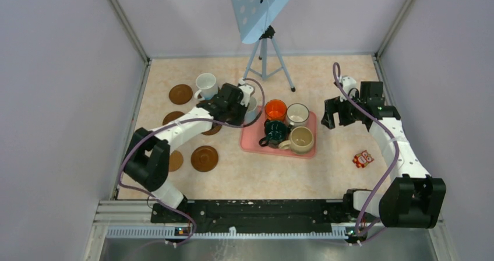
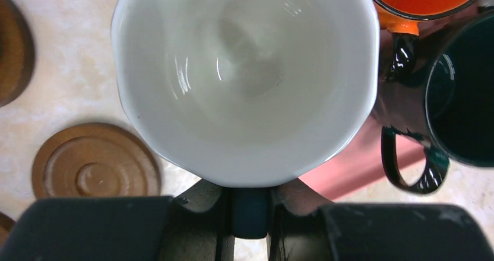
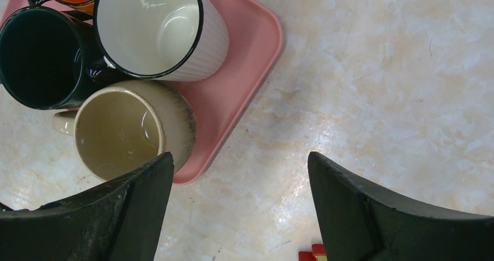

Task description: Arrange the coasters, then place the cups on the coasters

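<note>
Coasters (image 1: pixel 204 158) lay spread on the bench (image 1: pixel 274 176); left end effector (image 2: pixel 250 194) clenched on a white cup (image 2: pixel 244 80), right end effector (image 3: pixel 239 162) released and empty, four cups (image 1: pixel 301 138) left on tray (image 3: pixel 244 57).

I find no text, label, brand name or number that I can read in any of my views. The only thing with print on it is the small red-and-white packet (image 1: pixel 362 158) lying on the bench (image 1: pixel 233 179) near my right arm. From above, its markings are too small to make out as letters or figures. My right wrist camera catches only a red sliver of it at the bottom edge of the view.
</note>
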You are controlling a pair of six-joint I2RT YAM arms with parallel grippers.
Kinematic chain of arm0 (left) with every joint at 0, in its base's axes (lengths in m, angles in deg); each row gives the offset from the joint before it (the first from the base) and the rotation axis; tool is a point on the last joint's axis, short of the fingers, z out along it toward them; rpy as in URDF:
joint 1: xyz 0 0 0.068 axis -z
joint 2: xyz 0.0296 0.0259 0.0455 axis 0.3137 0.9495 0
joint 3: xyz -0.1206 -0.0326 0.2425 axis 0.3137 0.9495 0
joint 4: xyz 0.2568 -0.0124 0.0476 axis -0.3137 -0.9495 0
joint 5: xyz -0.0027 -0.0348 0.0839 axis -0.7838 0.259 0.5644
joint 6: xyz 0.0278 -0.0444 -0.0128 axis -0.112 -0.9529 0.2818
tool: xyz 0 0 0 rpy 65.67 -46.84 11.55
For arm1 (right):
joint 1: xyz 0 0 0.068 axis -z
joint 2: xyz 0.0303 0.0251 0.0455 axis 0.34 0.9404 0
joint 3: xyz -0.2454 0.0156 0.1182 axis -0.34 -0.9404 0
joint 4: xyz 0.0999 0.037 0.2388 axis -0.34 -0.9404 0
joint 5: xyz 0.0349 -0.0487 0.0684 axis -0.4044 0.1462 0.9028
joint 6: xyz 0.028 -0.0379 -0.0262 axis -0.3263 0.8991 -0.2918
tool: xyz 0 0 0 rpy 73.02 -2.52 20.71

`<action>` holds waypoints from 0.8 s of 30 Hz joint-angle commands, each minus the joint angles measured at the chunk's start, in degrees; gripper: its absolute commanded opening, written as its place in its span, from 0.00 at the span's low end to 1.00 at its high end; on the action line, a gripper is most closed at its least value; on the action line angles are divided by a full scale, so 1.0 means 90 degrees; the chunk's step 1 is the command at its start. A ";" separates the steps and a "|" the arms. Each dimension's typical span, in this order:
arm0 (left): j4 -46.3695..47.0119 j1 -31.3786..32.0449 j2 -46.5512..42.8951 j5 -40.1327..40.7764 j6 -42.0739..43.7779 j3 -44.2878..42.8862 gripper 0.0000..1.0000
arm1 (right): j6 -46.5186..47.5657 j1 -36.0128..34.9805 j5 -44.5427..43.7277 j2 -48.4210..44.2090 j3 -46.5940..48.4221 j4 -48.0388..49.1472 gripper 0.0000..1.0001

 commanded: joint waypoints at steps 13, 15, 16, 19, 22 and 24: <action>-0.0043 -0.3464 -0.2003 -0.3438 0.0903 -0.0496 0.00 | 0.0236 0.0034 0.0291 0.0114 0.0004 0.0192 0.83; -0.0129 -0.3996 -0.1882 -0.3571 0.1027 -0.0725 0.00 | 0.0228 0.0042 0.0331 0.0202 0.0046 0.0201 0.83; -0.0191 -0.4209 -0.1782 -0.3620 0.1120 -0.0873 0.00 | 0.0227 0.0036 0.0355 0.0236 0.0061 0.0210 0.83; -0.0439 -0.4707 -0.1288 -0.3608 0.1397 -0.1418 0.00 | 0.0232 0.0032 0.0426 0.0324 0.0108 0.0205 0.83; -0.0605 -0.5016 -0.0807 -0.3575 0.1721 -0.2021 0.00 | 0.0230 0.0041 0.0442 0.0360 0.0130 0.0204 0.82; -0.0676 -0.5088 -0.0539 -0.3359 0.2029 -0.2292 0.00 | 0.0221 0.0041 0.0441 0.0352 0.0124 0.0209 0.82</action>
